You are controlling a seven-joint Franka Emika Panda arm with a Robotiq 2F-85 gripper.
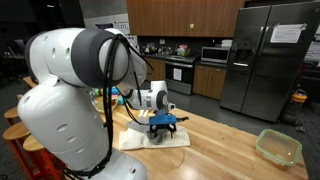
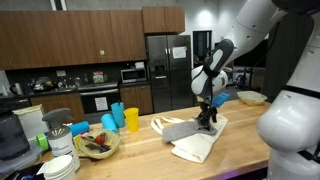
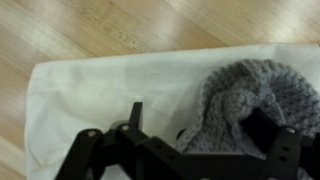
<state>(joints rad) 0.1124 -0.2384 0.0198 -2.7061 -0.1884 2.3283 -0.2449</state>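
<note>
Arm [image 2: 215, 70] is reaching down over the wooden counter [image 1: 230, 135]. The jaws are hanging low over a white cloth [image 3: 90, 95] that is lying flat on the wood.

Wrist view: the jaws are standing wide apart and are gripping nothing. 2 black fingers [image 3: 135, 112] are showing along the near edge of the picture. A gray knitted piece [image 3: 240, 90] is lying crumpled on the right part of the cloth, sitting between the fingers and closer to the right one. Whether it is touching that finger cannot be told.

In an exterior view the gray knitted piece [image 2: 178, 128] is lying on the cloth [image 2: 195, 150], just left of the jaws.

Surroundings: a blue cup [image 2: 118, 116] and a yellow cup [image 2: 132, 119] are standing side by side, well apart to the left. A filled bowl [image 2: 98, 145] is sitting nearer than the cups. A clear container [image 1: 278, 147] is sitting on the right part of the counter, well apart from the cloth. A steel refrigerator [image 1: 265, 60] is standing at the far wall.
</note>
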